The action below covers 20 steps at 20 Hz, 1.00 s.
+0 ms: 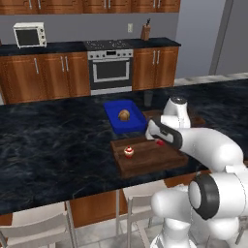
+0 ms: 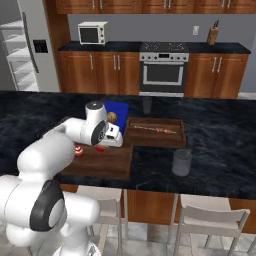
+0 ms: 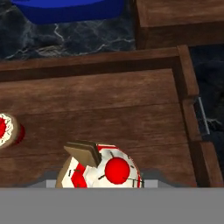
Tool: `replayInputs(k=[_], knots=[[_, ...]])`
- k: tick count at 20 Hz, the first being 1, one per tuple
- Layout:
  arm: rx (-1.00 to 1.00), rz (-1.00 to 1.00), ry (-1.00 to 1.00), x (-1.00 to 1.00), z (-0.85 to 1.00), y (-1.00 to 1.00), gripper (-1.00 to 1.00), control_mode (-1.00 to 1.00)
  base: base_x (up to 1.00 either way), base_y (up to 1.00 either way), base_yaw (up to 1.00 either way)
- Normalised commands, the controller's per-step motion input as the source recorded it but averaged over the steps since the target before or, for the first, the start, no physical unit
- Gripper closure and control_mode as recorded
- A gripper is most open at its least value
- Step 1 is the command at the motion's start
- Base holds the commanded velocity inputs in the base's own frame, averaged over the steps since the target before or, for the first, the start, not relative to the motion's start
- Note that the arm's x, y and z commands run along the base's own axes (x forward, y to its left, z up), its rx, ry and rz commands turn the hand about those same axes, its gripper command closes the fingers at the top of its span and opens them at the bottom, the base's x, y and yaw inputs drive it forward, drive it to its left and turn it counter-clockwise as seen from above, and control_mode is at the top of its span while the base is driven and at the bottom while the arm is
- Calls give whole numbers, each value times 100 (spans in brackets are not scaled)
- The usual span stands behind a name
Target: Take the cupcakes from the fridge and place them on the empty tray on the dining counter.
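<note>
Claw [image 3: 103, 175] grips a cupcake [image 3: 107, 170] over the tray [image 1: 155, 162] on the dining counter [image 1: 53, 140].

Blue tray [image 1: 116, 122] holding a brown bun [image 1: 124, 115]; second wooden tray [image 2: 156, 132] with a skewer-like item; grey cup [image 2: 181, 162]; microwave [image 2: 92, 32]; oven [image 2: 161, 71]; knife block [image 2: 213, 34].

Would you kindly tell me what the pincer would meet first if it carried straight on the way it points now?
Most likely the floor of the wooden tray just beyond the cupcake between the pincer's tips; depth is unclear.
</note>
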Motion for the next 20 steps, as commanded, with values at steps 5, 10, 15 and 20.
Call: replayInputs(k=[5,10,15,20], knots=[[-2,-3,0,14,-39,0,100,-100,0,0,0],[0,-3,-2,14,-20,0,100,-100,0,0,0],[-1,-3,-5,22,-18,0,100,-100,0,0,0],[-3,-4,-4,22,-21,0,100,-100,0,0,0]])
